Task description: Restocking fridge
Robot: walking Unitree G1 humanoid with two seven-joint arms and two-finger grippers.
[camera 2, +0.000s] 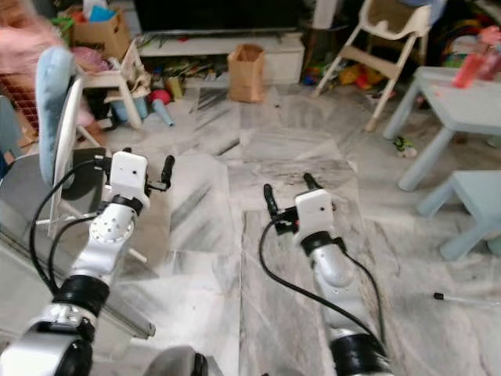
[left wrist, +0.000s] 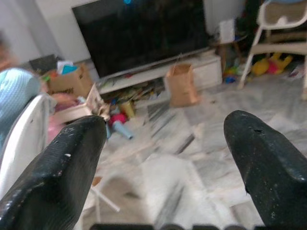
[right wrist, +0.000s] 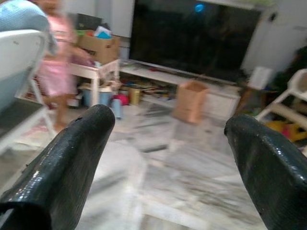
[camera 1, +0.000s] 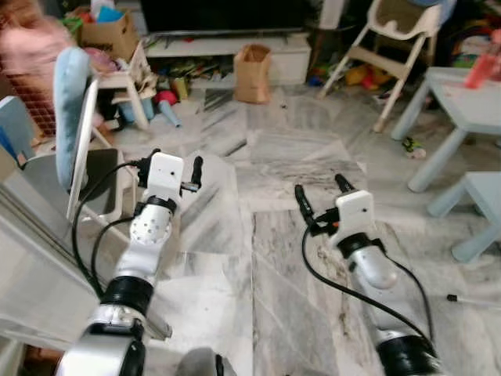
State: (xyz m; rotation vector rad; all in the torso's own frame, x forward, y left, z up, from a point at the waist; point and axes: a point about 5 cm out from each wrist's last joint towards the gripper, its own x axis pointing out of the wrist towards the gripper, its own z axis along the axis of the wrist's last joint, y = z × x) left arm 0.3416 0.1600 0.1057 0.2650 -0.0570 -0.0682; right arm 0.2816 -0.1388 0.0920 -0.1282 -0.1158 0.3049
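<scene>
Task looks barely started, judging by the scene: no fridge and no groceries can be made out, and both arms are empty.

Left to right in the head view:
- Person in pink at 10 o'clock, blurred, by a cardboard box.
- White chair with a blue cushion at 9 o'clock, close beside the left arm.
- Left end effector raised at about 9 o'clock of centre, fingers spread wide, holding nothing. Its wrist view looks between the fingers across the marble floor to the paper bag and TV unit.
- Brown paper bag at 12 o'clock, standing upright on the floor in front of the low TV unit. Contents not visible; can't tell if it holds the stock.
- Right end effector just right of centre, also spread wide and empty, over the floor.
- White high chair at 1 o'clock.
- Pale blue surface at 2 o'clock with a pink object on it, too blurred to identify; a blue stool sits at 3 o'clock.

Judgement: everything is left, namely find the items, find the fridge, carry, load. The robot reads as in transit through a living room.
</scene>
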